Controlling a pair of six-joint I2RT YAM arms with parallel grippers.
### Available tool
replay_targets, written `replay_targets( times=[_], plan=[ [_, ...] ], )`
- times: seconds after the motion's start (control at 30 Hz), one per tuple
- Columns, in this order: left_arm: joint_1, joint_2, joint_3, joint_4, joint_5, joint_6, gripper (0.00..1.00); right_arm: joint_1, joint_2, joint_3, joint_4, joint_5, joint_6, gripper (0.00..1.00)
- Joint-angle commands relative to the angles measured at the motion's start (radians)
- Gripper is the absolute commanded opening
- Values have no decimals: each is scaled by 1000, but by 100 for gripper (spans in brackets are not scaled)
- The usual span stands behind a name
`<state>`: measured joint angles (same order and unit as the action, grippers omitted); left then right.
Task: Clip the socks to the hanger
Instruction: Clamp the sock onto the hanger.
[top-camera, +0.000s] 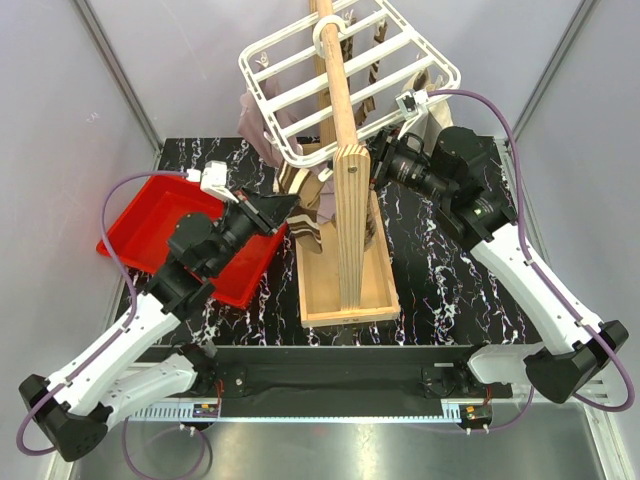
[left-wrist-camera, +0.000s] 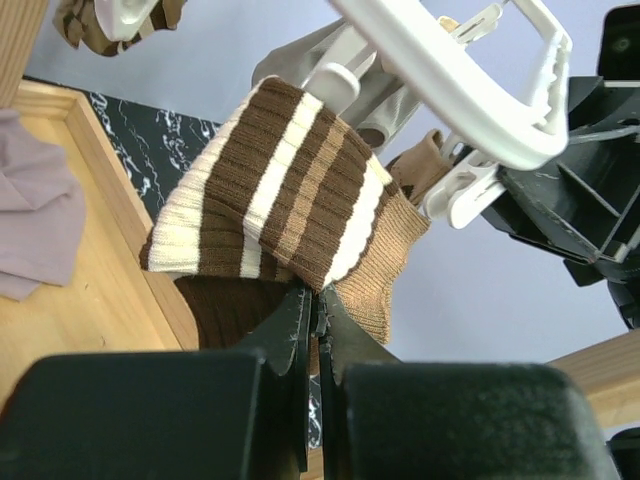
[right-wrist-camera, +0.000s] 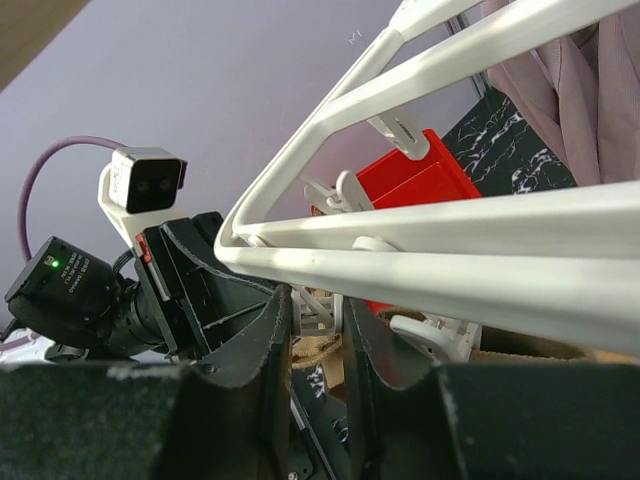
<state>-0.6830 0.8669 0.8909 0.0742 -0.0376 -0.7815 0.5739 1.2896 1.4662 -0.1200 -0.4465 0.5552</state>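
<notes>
The white hanger (top-camera: 300, 95) hangs on the wooden pole, with several socks clipped under it. My left gripper (top-camera: 288, 206) is shut on a brown-and-cream striped sock (left-wrist-camera: 280, 190) and holds it up just below the hanger frame (left-wrist-camera: 450, 80), next to a white clip peg (left-wrist-camera: 462, 196). The jaws (left-wrist-camera: 318, 300) pinch the sock's lower edge. My right gripper (top-camera: 378, 168) reaches in from the right under the hanger. In the right wrist view its fingers (right-wrist-camera: 275, 340) are closed on a white clip peg (right-wrist-camera: 320, 312) under the hanger bars (right-wrist-camera: 450, 270).
The wooden pole (top-camera: 338, 90) rises from a wooden tray base (top-camera: 345, 300) at the table's middle. A mauve sock (left-wrist-camera: 35, 220) lies in the tray. A red bin (top-camera: 160, 225) sits at the left. The two grippers are close together under the hanger.
</notes>
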Motion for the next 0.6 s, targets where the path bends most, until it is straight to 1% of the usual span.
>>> replay_targets(
  times=[0.0,0.13,0.47,0.57],
  plan=[
    [-6,-22,60,45,-4,41,0,-8,-26,37,3,17,-21,0],
    [-6,0,78,49,30,42,0,-8,-18,46,5,9,-18,0],
    [-6,-14,74,41,31,42,0,-8,-22,49,0,19,-29,0],
    [-6,-12,71,35,70,44,0,-8,-21,54,2,19,-31,0]
  ],
)
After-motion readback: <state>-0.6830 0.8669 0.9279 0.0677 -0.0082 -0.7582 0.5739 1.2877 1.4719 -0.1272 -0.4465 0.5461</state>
